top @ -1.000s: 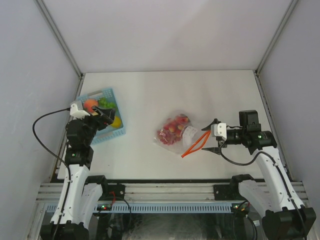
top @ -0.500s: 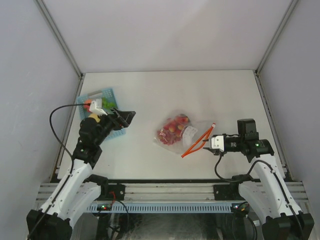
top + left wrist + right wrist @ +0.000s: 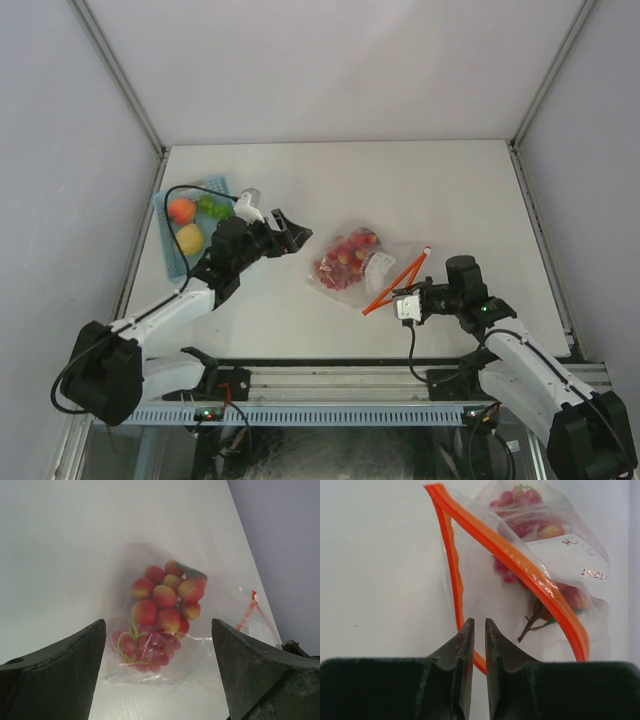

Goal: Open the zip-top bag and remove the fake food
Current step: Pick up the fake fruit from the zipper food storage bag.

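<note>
Top external: opening step under way, mouth partly parted.

White table (image 3: 450, 190) bears a light-blue slotted plastic basket (image 3: 200, 187) behind the left gripper (image 3: 292, 232) and, ahead of it, the clear crinkly plastic zip-top bag (image 3: 390, 262), flat between both grippers. Small red and yellow plastic fruits, the fake food (image 3: 345, 260), bunch in the bag end nearest the left gripper, whose fingers stand wide, holding nothing. The right gripper (image 3: 478, 622) is drawn to a slit above the near lip of the red-orange zip strip (image 3: 520, 565), not pinching it; the lips already gape. Next, I judge, the left must pin the bag while the right pulls the mouth wider. A second ago the left hung over the basket and the right stood wide.
</note>
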{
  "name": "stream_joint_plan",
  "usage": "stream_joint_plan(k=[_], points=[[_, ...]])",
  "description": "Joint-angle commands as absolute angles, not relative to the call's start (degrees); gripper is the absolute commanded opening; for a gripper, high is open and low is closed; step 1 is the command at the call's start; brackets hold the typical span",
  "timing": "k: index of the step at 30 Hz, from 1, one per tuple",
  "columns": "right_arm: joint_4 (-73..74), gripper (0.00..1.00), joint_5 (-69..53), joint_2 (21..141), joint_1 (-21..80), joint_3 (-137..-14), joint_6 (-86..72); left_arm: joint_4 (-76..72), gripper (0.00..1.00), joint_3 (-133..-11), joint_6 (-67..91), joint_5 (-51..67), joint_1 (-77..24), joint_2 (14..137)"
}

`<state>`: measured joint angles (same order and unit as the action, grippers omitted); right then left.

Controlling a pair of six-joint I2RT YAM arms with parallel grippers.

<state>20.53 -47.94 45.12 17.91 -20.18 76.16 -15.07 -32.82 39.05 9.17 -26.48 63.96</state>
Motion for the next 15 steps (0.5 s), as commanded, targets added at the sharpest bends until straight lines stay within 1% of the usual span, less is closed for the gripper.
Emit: stream_joint_plan(k=[1, 4, 6, 9, 15], points=[[-0.30, 0.12, -42.90, 45.85, 19.93, -16.39, 73.12, -23.88, 0.89, -38.72, 40.89, 7.08, -27.33, 70.12], [-7.77, 0.09, -40.83, 47.20, 21.36, -13.48, 71.72, -25.13, 0.89, -42.41, 41.85, 7.50, -27.36, 76.31], [-11.63, 0.07, -39.41, 48.25, 22.25, -12.09, 71.07, -25.13, 0.89, -45.55, 42.36, 8.17, -29.13, 80.60], [-16.34, 0.07, -37.40, 50.00, 23.26, -10.43, 70.84, -25.01, 0.89, -50.22, 42.98, 9.44, -29.52, 86.77], [-18.91, 0.06, -36.43, 52.38, 23.58, -9.62, 71.94, -19.14, 0.89, -62.00, 42.57, 13.26, -30.99, 98.11]])
